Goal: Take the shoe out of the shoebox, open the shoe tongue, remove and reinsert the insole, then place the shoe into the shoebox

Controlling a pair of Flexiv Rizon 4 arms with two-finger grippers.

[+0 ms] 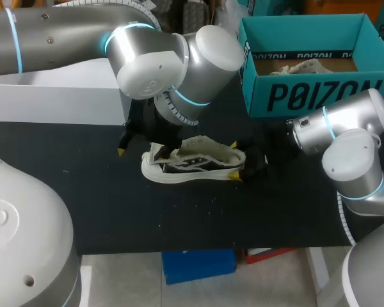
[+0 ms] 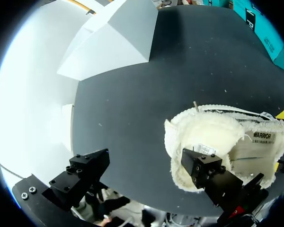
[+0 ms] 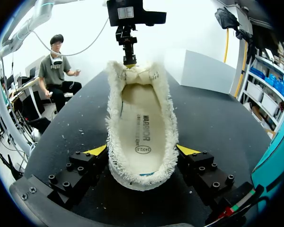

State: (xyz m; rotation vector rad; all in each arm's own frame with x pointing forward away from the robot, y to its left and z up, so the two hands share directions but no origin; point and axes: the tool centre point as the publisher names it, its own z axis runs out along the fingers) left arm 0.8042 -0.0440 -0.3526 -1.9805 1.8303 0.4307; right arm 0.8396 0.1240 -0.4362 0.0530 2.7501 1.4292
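Observation:
A cream fleece-lined shoe (image 1: 192, 160) stands upright on the black table (image 1: 115, 204), opening up. My right gripper (image 3: 141, 150) is shut on one end of the shoe (image 3: 139, 118), a yellow tip against each side. The printed insole (image 3: 143, 135) lies inside. My left gripper (image 1: 137, 148) hangs at the shoe's other end, open wide. In the left wrist view one finger (image 2: 206, 168) is over the fleece rim (image 2: 203, 137) and the other (image 2: 83, 172) is over bare table. The teal shoebox (image 1: 310, 96) stands at the back right.
A white box lid (image 1: 57, 99) lies at the back left, close behind my left arm. The other cream shoe sits inside the shoebox. My right arm's elbow (image 1: 349, 153) is just in front of the shoebox.

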